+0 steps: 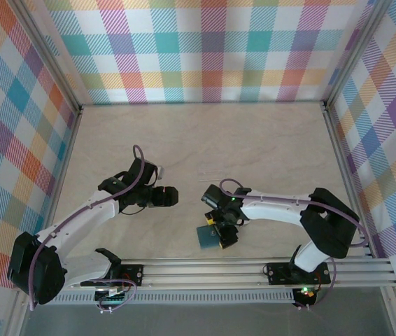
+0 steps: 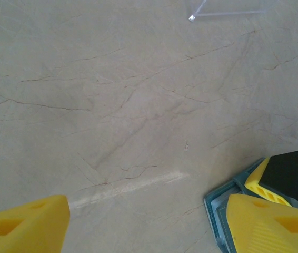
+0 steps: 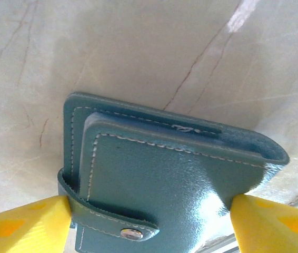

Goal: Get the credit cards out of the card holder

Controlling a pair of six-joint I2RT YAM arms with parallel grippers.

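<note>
- Yellow-tipped right gripper (image 3: 149,206) straddles the teal-blue stitched leather card holder (image 3: 175,168). One pad sits by each side edge, but it is still open, not yet closed on the holder.
- Card holder is folded, its strap fastened by the round metal snap (image 3: 132,233). It lies flat on the pale marble-patterned table (image 3: 138,42), close to the silver front rail (image 1: 254,269) on the right arm's side.
- Credit cards, presumably tucked inside the folded holder, are hidden.
- Yellow-tipped left gripper (image 2: 146,211) hovers near the holder's corner, jaws spread wide with nothing between them.
- Step in hand, as I judge it: securing the holder. Opening it has not yet begun.
- Next move calls for the right grip to pin the holder down. The left fingers then need to catch the strap, pop the snap and fold the flap back.
</note>
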